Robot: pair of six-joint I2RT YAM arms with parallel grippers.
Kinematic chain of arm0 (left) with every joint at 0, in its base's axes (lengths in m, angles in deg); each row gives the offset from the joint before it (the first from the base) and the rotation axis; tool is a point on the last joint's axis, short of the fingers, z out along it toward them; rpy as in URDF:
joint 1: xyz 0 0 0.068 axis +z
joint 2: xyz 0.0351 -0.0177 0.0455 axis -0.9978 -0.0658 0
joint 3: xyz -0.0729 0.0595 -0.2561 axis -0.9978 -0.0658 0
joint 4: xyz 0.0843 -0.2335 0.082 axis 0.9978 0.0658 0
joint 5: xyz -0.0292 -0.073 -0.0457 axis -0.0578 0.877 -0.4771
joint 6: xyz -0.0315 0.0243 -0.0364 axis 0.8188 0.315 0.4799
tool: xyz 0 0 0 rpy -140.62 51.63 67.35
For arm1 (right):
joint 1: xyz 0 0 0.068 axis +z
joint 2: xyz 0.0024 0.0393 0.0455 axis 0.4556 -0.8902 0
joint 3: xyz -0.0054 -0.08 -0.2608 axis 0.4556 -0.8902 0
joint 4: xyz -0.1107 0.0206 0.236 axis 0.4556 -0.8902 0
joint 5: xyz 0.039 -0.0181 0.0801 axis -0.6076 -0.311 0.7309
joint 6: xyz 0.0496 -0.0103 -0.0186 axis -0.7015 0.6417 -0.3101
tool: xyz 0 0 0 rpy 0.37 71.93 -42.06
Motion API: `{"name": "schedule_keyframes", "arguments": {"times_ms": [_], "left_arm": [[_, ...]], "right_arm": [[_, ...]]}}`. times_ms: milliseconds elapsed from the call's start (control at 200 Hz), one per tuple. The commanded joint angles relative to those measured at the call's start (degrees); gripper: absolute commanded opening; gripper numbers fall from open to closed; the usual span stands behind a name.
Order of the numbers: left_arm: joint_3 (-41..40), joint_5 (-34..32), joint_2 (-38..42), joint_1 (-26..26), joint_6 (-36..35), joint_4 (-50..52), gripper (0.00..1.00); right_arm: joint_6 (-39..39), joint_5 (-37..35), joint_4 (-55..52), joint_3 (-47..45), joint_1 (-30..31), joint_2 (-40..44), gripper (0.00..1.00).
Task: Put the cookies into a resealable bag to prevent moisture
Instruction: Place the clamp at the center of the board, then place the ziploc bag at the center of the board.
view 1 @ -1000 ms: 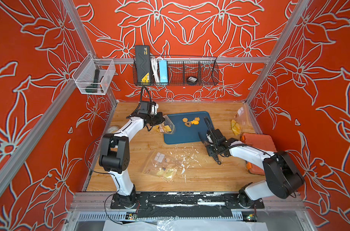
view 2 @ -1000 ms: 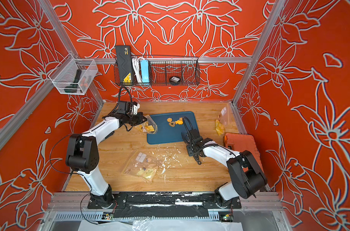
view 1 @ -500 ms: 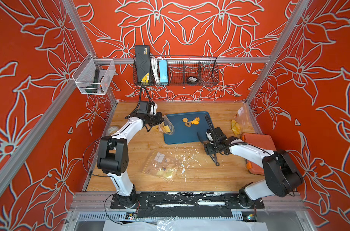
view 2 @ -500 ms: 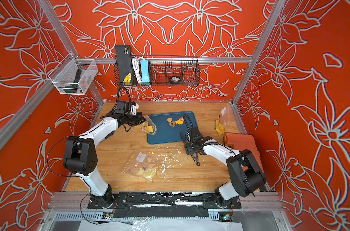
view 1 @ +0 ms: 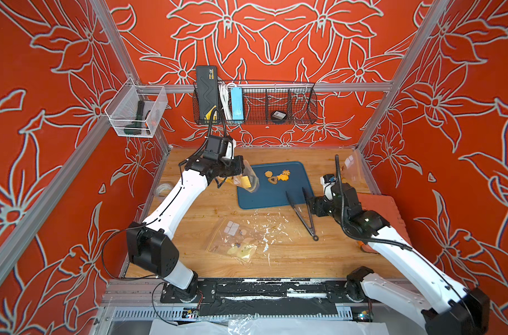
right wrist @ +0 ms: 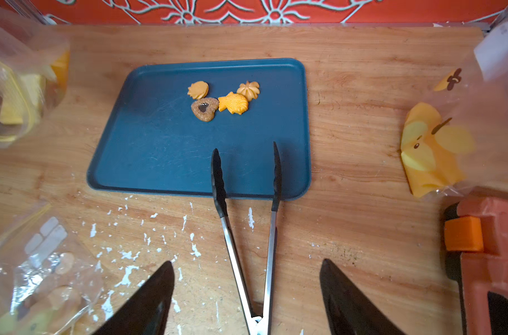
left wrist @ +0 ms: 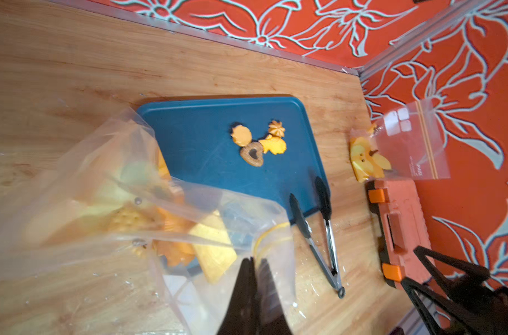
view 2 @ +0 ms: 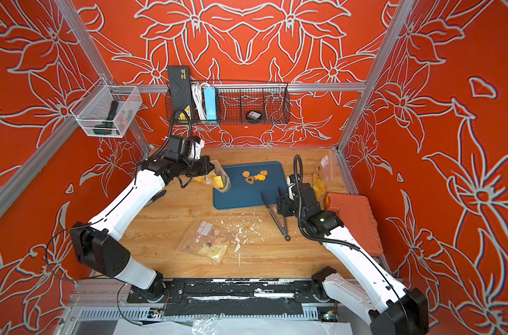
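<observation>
Holding the resealable bag's (view 1: 250, 182) rim pinched in closed left fingers (left wrist: 244, 290) at the blue tray's (right wrist: 160, 150) edge, with four cookies (right wrist: 232, 104) waiting on the tray and others inside, and hovering spread, empty right fingers (right wrist: 151, 295) over the tongs (right wrist: 218, 179) lying on the surface (right wrist: 363, 87), having just let go of those.

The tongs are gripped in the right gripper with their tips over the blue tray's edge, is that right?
Not gripped. The right wrist view shows the right gripper open, its fingers clear of the tongs, which lie loose on the table with their tips over the blue tray's edge.
</observation>
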Motion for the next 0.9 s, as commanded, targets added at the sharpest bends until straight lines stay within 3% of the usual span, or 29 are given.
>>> {"name": "schedule_keyframes", "arguments": {"times_ms": [0,215,390,545,766,896], "left_arm": [[-1.34,0.05,2.47,-4.08,5.82,2.08,0.0],[-9.26,3.62,6.65,-13.42,14.3,-5.85,0.0],[-18.07,5.15,6.97,-19.69,20.42,-16.43,0.0],[-20.64,3.91,5.06,-20.62,20.99,-19.17,0.0],[-20.09,2.4,2.82,-20.62,20.24,-19.71,0.0],[-19.38,1.25,1.38,-20.62,20.37,-19.46,0.0]], "right_arm": [[-4.58,0.94,-5.25,-1.23,-0.22,2.17,0.78],[-4.36,0.01,-8.28,-1.12,-0.22,4.48,0.78],[-7.08,1.32,-7.58,-2.0,-0.2,5.79,0.91],[-7.14,6.96,-7.71,-1.73,-0.18,6.3,0.93],[-16.12,12.78,-6.04,-5.01,2.41,9.63,0.82],[-21.9,9.98,-2.98,-7.99,8.42,11.29,0.79]]}}
